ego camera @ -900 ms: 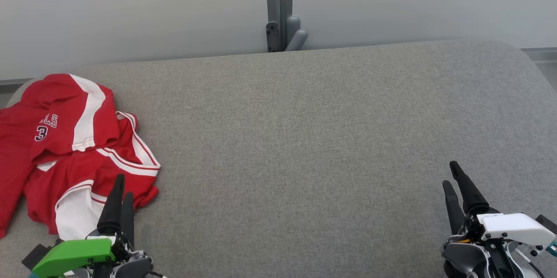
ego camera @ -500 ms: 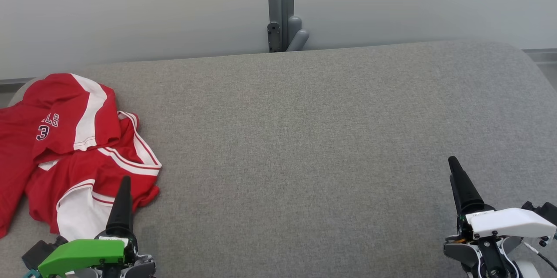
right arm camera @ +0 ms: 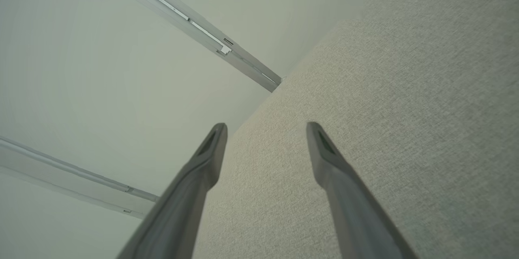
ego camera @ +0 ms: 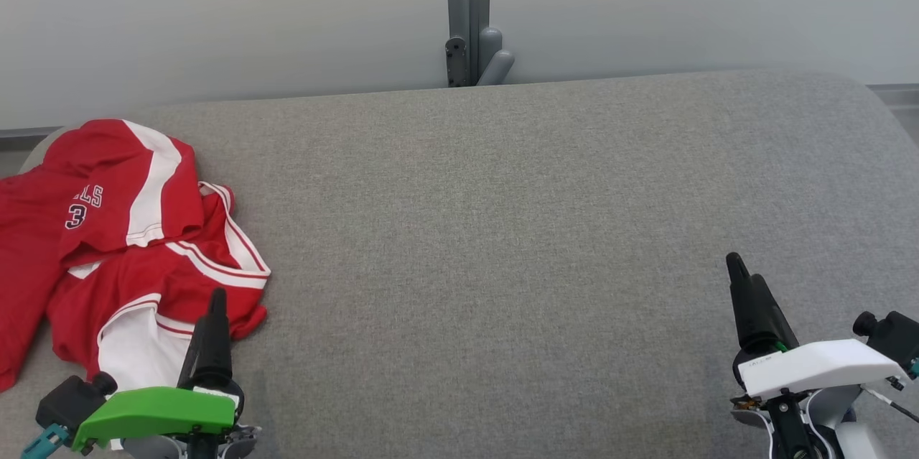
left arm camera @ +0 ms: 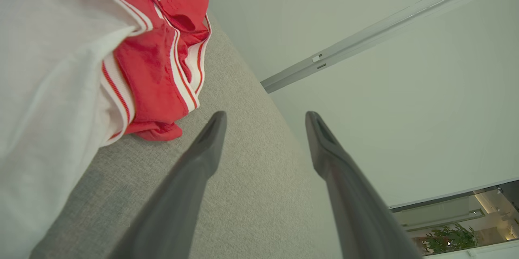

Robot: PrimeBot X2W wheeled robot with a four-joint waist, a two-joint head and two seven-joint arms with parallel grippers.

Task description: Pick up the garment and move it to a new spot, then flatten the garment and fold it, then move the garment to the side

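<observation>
1. Locate the garment (ego camera: 129,243). It is a red and white jersey lying crumpled at the left end of the grey padded surface (ego camera: 502,229), and part of it runs past the left edge of the head view.
2. Check the left gripper (left arm camera: 265,115). Its fingers are spread and hold nothing, and it sits just beside the jersey's near corner.
3. Check the right gripper (right arm camera: 266,125). Its fingers are also spread and empty, and it is well apart from the garment, at the right end.
4. Steer the left gripper onto the bunched red fold by the striped trim. Pinch a thick ridge, not a single layer, so the cloth is less likely to slip.
5. Lift straight up before you carry the garment toward the middle, where bare surface lies between the grippers.
6. Expect no container in this step. The padded surface is the only bearer, and it carries just the garment.
</observation>
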